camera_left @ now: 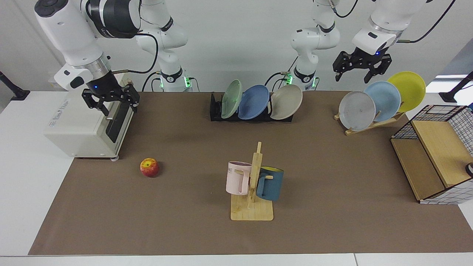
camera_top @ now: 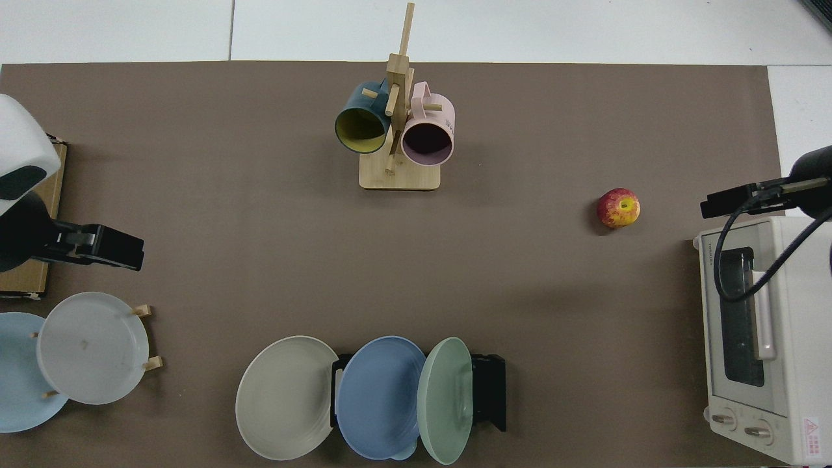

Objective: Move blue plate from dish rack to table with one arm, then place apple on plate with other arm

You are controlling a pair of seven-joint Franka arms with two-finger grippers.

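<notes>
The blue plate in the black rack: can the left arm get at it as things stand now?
Probably yes. The blue plate stands in the dish rack between a green and a beige plate, top rim free. The left gripper, jaws open, hangs over the wooden stand, with nothing between.

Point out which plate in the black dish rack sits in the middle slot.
The blue plate stands in the middle of the dish rack, between the pale green plate and the beige plate.

The blue plate point(camera_left: 253, 102) stands in the dish rack point(camera_left: 215, 110), the apple point(camera_left: 149, 167) well apart on the table point(camera_left: 332, 166).
</notes>
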